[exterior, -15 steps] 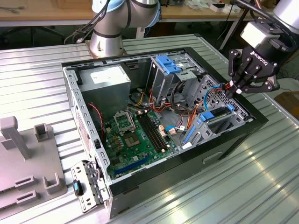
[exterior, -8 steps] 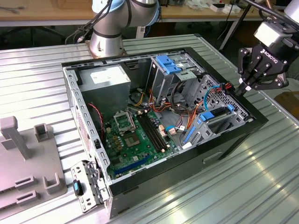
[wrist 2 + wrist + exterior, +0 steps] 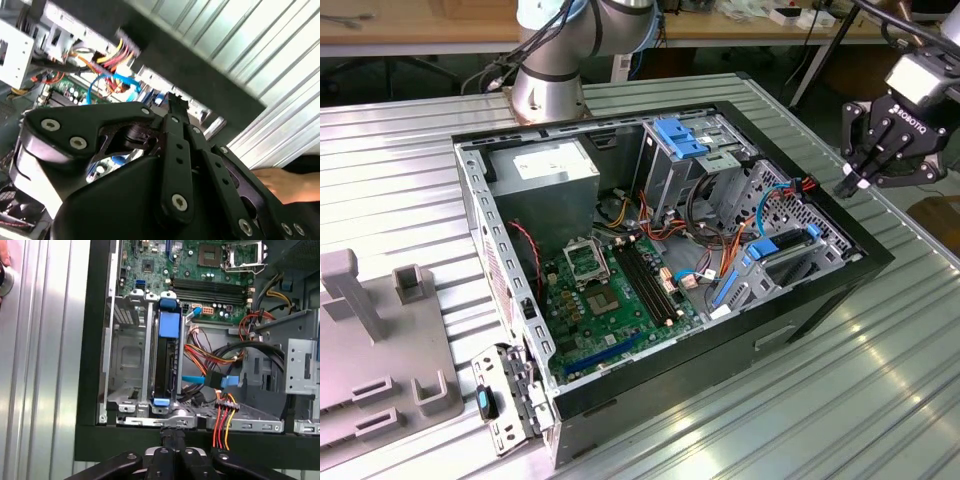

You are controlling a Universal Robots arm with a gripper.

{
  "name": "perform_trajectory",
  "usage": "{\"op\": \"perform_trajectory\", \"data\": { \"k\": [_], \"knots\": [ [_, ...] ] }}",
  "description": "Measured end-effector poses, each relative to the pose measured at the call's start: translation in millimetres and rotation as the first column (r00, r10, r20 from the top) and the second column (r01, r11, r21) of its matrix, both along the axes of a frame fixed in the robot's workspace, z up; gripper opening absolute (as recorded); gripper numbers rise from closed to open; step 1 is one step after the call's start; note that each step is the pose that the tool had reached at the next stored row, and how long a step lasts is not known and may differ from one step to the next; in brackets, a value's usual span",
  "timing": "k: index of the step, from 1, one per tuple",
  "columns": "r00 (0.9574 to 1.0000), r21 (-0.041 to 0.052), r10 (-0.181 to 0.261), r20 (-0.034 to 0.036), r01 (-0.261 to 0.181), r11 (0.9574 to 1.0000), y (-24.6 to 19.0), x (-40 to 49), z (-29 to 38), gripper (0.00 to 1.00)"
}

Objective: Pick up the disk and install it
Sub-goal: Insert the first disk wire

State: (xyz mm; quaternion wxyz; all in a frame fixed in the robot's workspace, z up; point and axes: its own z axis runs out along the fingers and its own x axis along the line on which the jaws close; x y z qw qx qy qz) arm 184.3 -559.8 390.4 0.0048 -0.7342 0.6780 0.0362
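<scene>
The disk [image 3: 166, 360] stands on edge in a drive bay of the open computer case [image 3: 820, 290], its dark body between blue carrier tabs at both ends. In the exterior view the disk's blue carrier [image 3: 782, 247] shows in the bay near the case's right wall. My gripper [image 3: 847, 187] hangs in the air just outside that wall, apart from the disk. Its fingers [image 3: 172, 432] are pressed together with nothing between them, and they point at the case's rim. The gripper [image 3: 175, 102] looks the same in the second wrist view.
A grey power-supply box [image 3: 545, 170] and a light-blue latch [image 3: 682, 135] sit at the back of the case. A green motherboard [image 3: 610, 290] lies in the middle. Coloured cables [image 3: 225, 410] run beside the bay. Grey fixtures [image 3: 380, 340] stand at the exterior view's left. A hand [image 3: 280, 182] rests on the ribbed table.
</scene>
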Motion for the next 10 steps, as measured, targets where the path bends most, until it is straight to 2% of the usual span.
{"op": "perform_trajectory", "data": {
  "k": [2, 4, 6, 8, 9, 10],
  "knots": [
    [0.9999, 0.0003, 0.017, 0.0, -0.017, 0.9999, 2.1, 0.8, -1.7, 0.11],
    [0.9982, 0.0006, 0.06, 0.0, -0.06, 0.9982, 3.2, 0.9, -4.0, 0.11],
    [0.9971, -0.0001, 0.076, 0.0001, -0.076, 0.9971, 4.9, 1.6, -4.5, 0.11],
    [0.997, 0.0003, 0.077, 0.0, -0.077, 0.997, 12.9, 2.9, -4.9, 0.11],
    [0.997, 0.0003, 0.077, 0.0, -0.077, 0.997, 20.6, 3.8, -5.0, 0.11],
    [0.997, 0.0003, 0.077, 0.0, -0.077, 0.997, 25.0, 4.2, -5.1, 0.11]
  ]
}}
